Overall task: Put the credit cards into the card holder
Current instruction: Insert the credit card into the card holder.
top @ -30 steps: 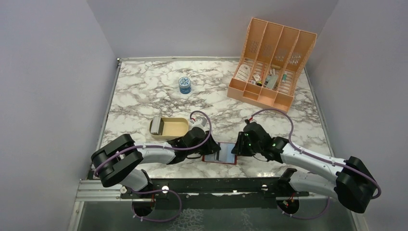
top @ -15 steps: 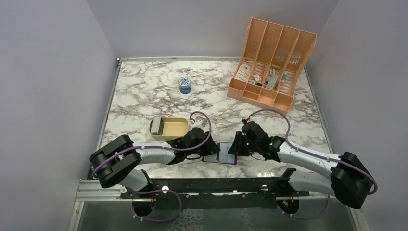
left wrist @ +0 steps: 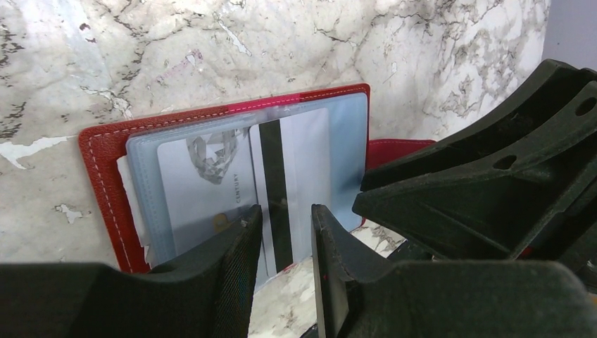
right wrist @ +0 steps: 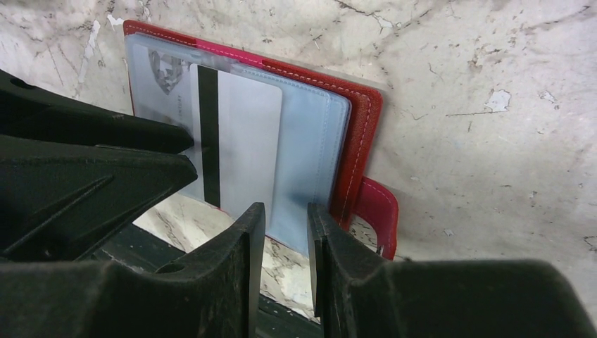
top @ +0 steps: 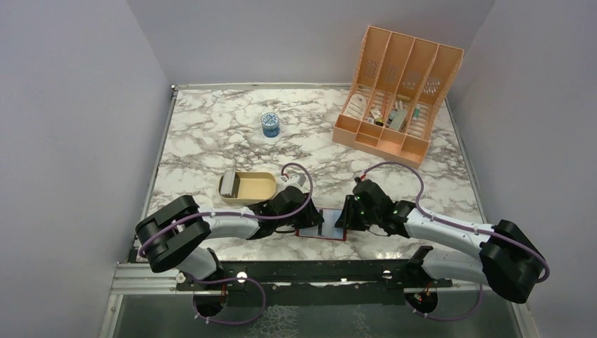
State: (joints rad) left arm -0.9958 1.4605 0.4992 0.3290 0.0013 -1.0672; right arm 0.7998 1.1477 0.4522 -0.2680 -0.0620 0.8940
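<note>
pos: card holder (top: 322, 226) lies open at the middle of the worktop's (top: 232, 134) near edge, pale blue sleeves up | cards: striped card (left wrist: 304, 158) among the sleeves, printed card (left wrist: 204, 179) beside it under clear plastic | left tool (left wrist: 287, 227): jaws slightly parted over the striped card's end, clamping nothing | right tool (right wrist: 285, 215): jaws slightly parted over the sleeve edge, clamping nothing

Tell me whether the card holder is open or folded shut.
Open: the card holder lies spread on the marble, pale blue pockets facing up, a black-striped card among them.
</note>
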